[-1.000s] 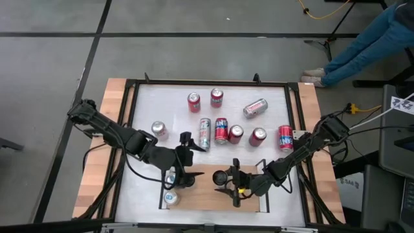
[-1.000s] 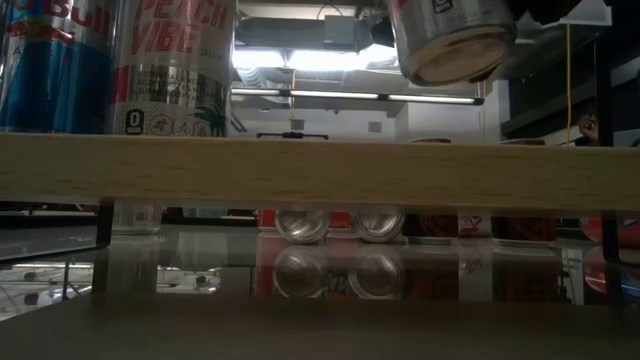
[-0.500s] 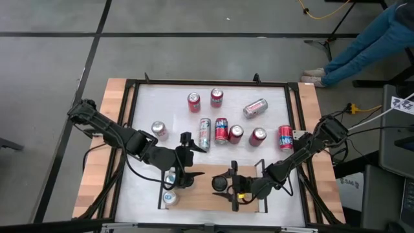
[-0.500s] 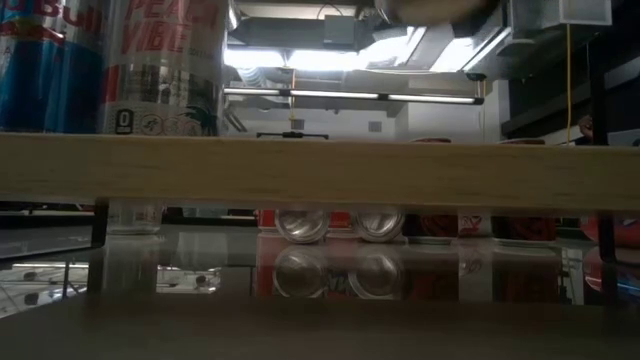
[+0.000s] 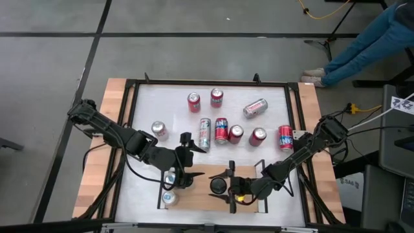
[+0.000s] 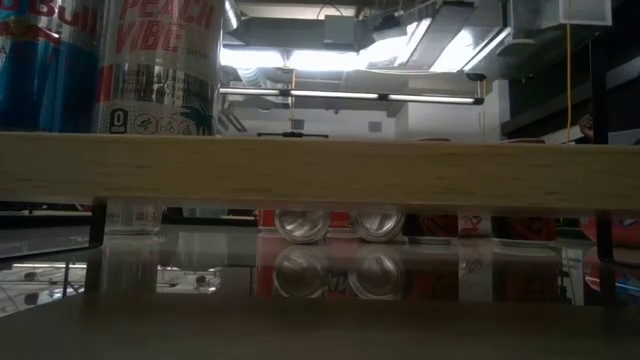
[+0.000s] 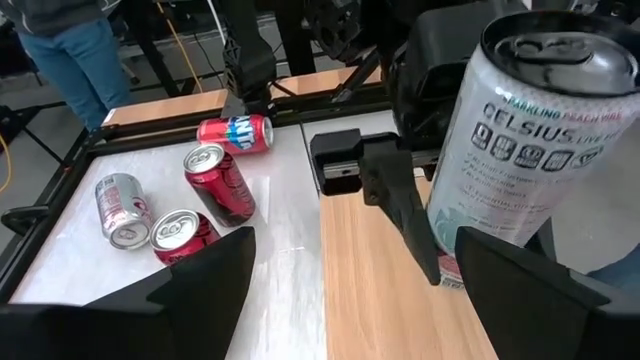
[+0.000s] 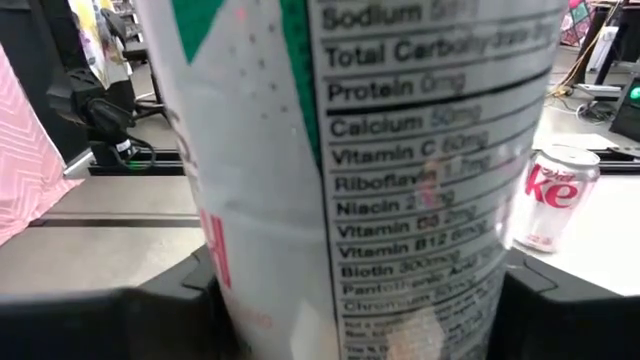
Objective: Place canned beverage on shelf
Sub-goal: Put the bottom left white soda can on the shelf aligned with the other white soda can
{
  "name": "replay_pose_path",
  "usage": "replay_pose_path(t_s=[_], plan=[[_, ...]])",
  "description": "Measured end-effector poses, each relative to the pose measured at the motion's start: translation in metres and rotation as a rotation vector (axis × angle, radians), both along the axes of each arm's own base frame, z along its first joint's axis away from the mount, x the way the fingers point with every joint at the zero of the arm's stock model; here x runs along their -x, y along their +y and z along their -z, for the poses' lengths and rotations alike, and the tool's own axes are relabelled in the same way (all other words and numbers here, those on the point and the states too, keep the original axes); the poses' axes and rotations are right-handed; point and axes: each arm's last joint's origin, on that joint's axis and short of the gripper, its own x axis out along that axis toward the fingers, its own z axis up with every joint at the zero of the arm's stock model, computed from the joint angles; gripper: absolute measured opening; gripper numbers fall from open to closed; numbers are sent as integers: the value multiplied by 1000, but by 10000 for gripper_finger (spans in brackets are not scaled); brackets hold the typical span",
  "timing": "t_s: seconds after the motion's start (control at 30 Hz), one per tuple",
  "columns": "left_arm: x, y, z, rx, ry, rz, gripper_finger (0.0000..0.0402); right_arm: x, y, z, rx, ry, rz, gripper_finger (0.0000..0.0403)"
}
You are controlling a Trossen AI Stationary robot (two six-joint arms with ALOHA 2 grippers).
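Your surface (image 5: pixel 272 107) is white with a black frame, and the shelf (image 5: pixel 200 194) lies along its near edge, a light-wood panel with black rails at its short ends. In the low view the shelf (image 6: pixel 320 170) crosses the frame as a wooden band.

Your right arm reaches in from the right, and its gripper (image 5: pixel 223 186) is over the middle of the shelf. Its fingers are closed around a slim white can (image 5: pixel 218 185); the right wrist view shows that can (image 8: pixel 400 170) upright between them, its nutrition label filling the frame. From the left wrist view the same can (image 7: pixel 525 150) reads Celsius and is upright over the wood, but you cannot tell whether its base touches.

Your left gripper (image 5: pixel 184 169) is at the shelf's left part, next to two cans standing there (image 5: pixel 171 188). Its fingers are open.

Loose cans (image 5: pixel 223 129) are scattered on the surface beyond the shelf, some upright, some on their sides. A Diet Coke can (image 8: pixel 555 195) shows past the held can.
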Motion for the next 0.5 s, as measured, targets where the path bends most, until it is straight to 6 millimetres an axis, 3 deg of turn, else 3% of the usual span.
replay_pose_path(t_s=[0.27, 0.5], plan=[[0, 0, 0, -3, 6, 1, 334, -17, -10, 22, 4, 49, 22, 250], [1, 1, 2, -11, 21, 1, 334, -24, -18, 21, -20, 60, -65, 250]])
